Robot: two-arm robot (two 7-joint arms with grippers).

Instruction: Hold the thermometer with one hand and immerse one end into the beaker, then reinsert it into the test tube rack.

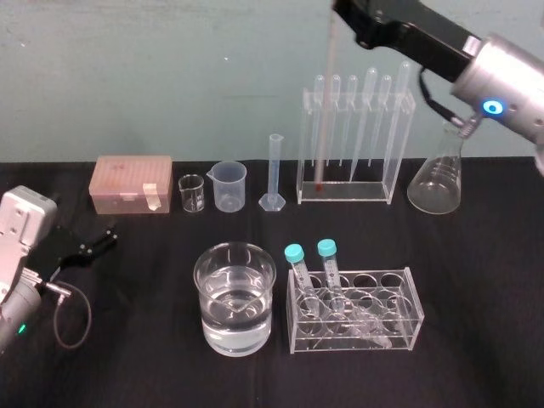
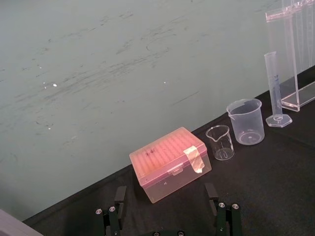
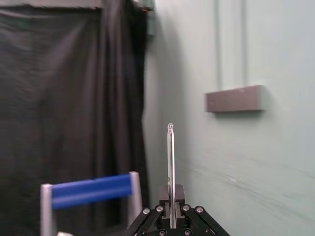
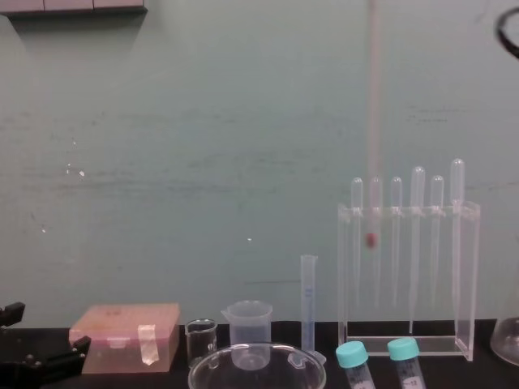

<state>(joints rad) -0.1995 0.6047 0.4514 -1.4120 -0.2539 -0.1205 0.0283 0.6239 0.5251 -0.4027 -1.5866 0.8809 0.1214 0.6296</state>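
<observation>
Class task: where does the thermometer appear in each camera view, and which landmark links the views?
Head view: thermometer upright, top centre, held by the right tool.
Chest view: upright, upper right, red bulb against the test tube rack.
Right wrist view: thin rod, bottom centre, between the tool's fingers.
Left wrist view: cannot tell it among the rack's pipettes, top right.
Shared landmark: the rack.
Left tool idle, far left.

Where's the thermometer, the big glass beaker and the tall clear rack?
thermometer point(image 4: 374, 121): chest view, on its upper stem.
beaker point(image 1: 236, 327): head view, on its front wall.
test tube rack point(image 1: 365, 192): head view, on its flat base.
</observation>
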